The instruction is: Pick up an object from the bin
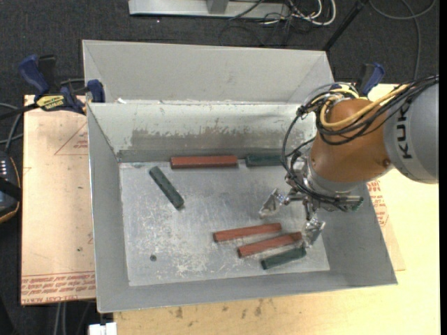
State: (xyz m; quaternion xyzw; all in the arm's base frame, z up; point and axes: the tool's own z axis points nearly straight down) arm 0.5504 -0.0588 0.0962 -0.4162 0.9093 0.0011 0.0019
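Far green bar (264, 160): right end hidden behind arm (349, 145). Arm cut off at right edge. Near red bar (269, 244): right tip behind finger (312, 230). Dark speck (153, 258) on floor: too small to tell.

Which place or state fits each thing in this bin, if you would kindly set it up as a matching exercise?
Things:
1 gripper
2 lone red bar
3 slanted green bar
4 red pair

Places or states:
A at the back wall
B left, apart from the rest
C front, side by side
D right, fingers open

Pairs: 1-D, 2-A, 3-B, 4-C
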